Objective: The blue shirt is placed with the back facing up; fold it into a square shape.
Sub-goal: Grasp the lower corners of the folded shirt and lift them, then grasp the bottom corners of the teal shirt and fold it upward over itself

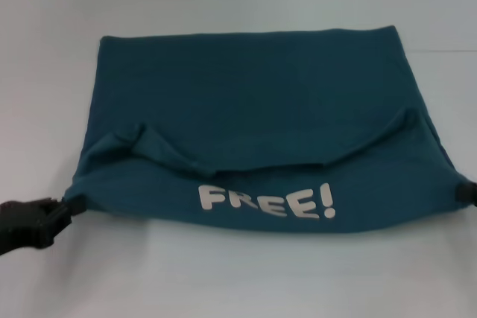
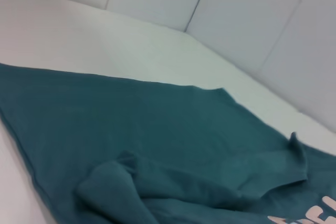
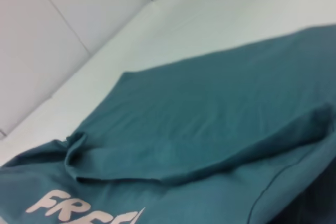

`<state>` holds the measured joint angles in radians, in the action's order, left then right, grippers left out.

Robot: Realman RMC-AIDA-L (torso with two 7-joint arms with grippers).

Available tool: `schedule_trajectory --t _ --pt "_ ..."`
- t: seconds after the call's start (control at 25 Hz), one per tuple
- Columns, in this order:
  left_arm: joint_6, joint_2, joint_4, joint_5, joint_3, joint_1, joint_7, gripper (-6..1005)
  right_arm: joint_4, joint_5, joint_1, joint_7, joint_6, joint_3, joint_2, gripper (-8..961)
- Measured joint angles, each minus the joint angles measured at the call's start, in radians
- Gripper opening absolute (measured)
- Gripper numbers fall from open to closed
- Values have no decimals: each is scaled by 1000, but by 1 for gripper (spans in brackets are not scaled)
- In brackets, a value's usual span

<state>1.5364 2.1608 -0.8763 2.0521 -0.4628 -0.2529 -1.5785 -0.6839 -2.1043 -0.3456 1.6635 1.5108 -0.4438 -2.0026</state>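
The blue shirt (image 1: 253,87) lies across the white table, its sides tucked in so it forms a wide rectangle. Its near part is turned over, showing white "FREE!" lettering (image 1: 266,201). My left gripper (image 1: 68,208) is at the shirt's near left corner, shut on the cloth, which is drawn to a point there. Only a sliver of my right gripper (image 1: 463,191) shows at the picture's edge, pinching the near right corner. Both wrist views look over the shirt (image 2: 157,129) (image 3: 210,119) and its folded-in sleeves; neither shows its own fingers.
A white tabletop (image 1: 223,273) surrounds the shirt on all sides. White panelled walls (image 2: 252,19) stand behind the table's far edge. Nothing else lies on the table.
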Motion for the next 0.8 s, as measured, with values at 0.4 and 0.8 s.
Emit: schedule_trajectory --t 0.4,0.8 --pt "261 -5 -19 105 104 48 -3 49 -19 -5 126 -146 218 60 8 47" --pt "446 -2 -62 211 127 88 20 50 -29 -32 240 -247 365 91 8 47"
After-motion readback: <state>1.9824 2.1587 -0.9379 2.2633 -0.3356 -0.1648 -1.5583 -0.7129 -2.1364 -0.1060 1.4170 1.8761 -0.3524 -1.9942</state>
